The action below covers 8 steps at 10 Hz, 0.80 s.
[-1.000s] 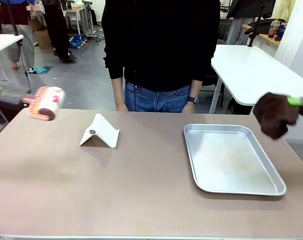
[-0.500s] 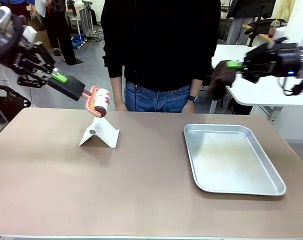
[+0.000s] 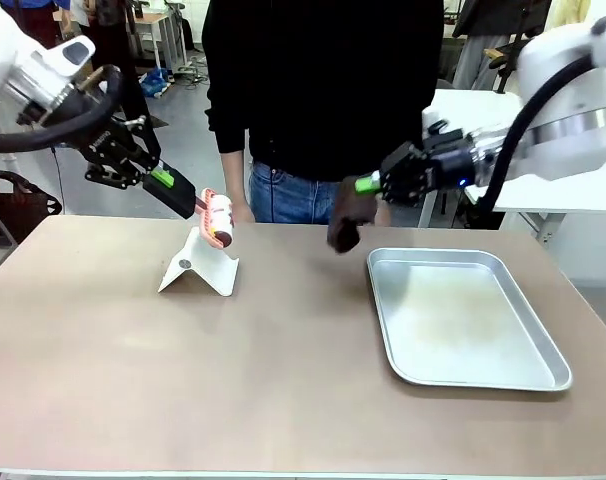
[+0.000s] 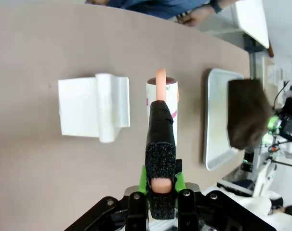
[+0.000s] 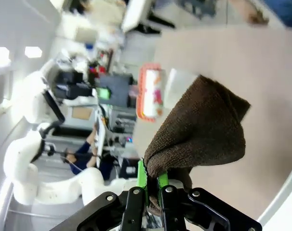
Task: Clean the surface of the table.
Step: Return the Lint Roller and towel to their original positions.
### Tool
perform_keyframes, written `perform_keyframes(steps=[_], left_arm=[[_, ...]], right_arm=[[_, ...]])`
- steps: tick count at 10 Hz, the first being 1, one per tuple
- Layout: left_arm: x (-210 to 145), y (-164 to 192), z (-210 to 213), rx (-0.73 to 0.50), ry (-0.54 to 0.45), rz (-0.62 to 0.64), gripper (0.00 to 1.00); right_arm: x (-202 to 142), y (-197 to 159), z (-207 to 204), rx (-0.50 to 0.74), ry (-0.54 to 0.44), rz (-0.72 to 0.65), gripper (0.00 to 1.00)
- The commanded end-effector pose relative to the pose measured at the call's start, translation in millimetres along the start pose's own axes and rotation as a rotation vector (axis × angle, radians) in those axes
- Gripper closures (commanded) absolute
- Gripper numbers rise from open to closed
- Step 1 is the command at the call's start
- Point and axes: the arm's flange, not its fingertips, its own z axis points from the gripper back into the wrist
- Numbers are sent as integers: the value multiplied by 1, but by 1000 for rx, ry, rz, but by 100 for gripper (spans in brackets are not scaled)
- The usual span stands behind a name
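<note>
Left fingers [image 4: 161,185]: clenched on the black padded handle of a lint roller [image 3: 217,217]; the handle runs straight out between the fingers, so the roller head leads the arm.
Lint roller: patterned sticky drum on a pink frame, held in the air just above the white stand [image 3: 199,264], apart from the table; the high, tilted hold looks suited to setting the roller down on the stand.
White stand: folded tent-shaped holder on the table's left half, near the far edge; likely the roller's resting place.
Right fingers [image 5: 152,180]: clamped on one bunched corner of a brown cloth [image 3: 348,218], so the rest hangs free as a wiping pad.
Brown cloth: dangling above the far edge of the table, just left of the tray [image 3: 463,318], not touching the top.
Tray: shiny metal, empty, lying flat on the right half; probably a spot for set-down tools.
Table [image 3: 183,380]: broad brownish top carrying the stand and tray; its near half lies bare, open for wiping.
Person [image 3: 318,95]: standing at the far side, behind the stand and cloth.
</note>
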Motion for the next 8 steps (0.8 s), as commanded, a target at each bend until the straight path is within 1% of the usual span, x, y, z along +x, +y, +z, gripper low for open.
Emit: perform_keyframes(steps=[1, 2, 3, 4, 5, 8], left_arm=[[-1, 8, -12, -7, -3, 68, 78], [-2, 12, -16, -14, 44, 62, 78], [-3, 14, -16, -25, 72, 55, 78], [-5, 14, -14, -38, 121, 44, 78], [1, 18, -23, 7, 39, 45, 78], [1, 18, -23, 7, 39, 45, 78]], right_arm=[[4, -17, -15, -108, 151, -21, 90], [-1, -25, -26, -143, 208, -5, 90], [-2, -30, -31, -156, 223, 4, 90], [-2, -29, -28, -163, 211, 10, 90], [-17, -41, -33, -118, 203, 0, 90], [-17, -41, -33, -118, 203, 0, 90]])
